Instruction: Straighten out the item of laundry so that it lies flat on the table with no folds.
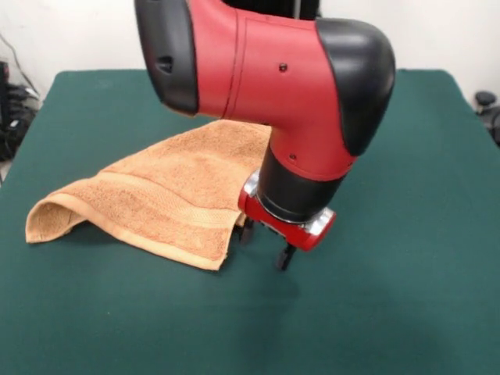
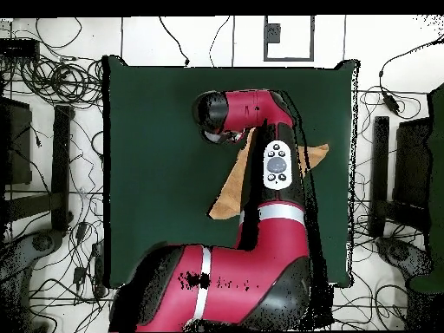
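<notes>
The tan-orange towel (image 1: 168, 191) lies rumpled on the green table (image 1: 391, 297), left of centre in the front view. Its left end is doubled over in a raised loop, and a woven band runs across it. No label shows. My gripper (image 1: 266, 244) points down just off the towel's right front edge, with its tips at the table. The two fingers stand apart with nothing between them; the left fingertip (image 1: 246, 231) is at the towel's edge. In the overhead view the arm covers most of the towel (image 2: 229, 196) and hides the gripper.
Bare green table (image 2: 147, 147) lies all round the towel. Cables and stands crowd the floor beyond the table's left edge (image 2: 61, 130) and right edge (image 2: 390, 173). The arm's bulky red wrist (image 1: 266, 70) hangs over the towel's far side.
</notes>
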Robot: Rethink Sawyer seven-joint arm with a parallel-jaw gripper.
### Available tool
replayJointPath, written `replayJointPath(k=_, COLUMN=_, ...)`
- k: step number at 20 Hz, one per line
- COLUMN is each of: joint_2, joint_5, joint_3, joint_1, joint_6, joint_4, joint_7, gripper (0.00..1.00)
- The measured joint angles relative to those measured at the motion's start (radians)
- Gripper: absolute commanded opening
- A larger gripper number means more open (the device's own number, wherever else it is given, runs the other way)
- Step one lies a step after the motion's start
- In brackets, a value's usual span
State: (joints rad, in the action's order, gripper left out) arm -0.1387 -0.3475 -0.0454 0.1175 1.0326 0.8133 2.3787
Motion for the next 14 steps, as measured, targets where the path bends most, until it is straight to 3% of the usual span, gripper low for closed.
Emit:
replayJointPath(k=7, joint_2=0.009, joint_5=-0.08, joint_3=0.049, joint_1=-0.044, joint_6=0.093, joint_4=-0.01, joint_7=0.0, gripper=1.0)
replayJointPath(k=14, joint_2=0.024, joint_5=-0.155, joint_3=0.078, joint_1=-0.091, joint_6=0.096, joint_4=-0.033, joint_7=0.0, gripper=1.0)
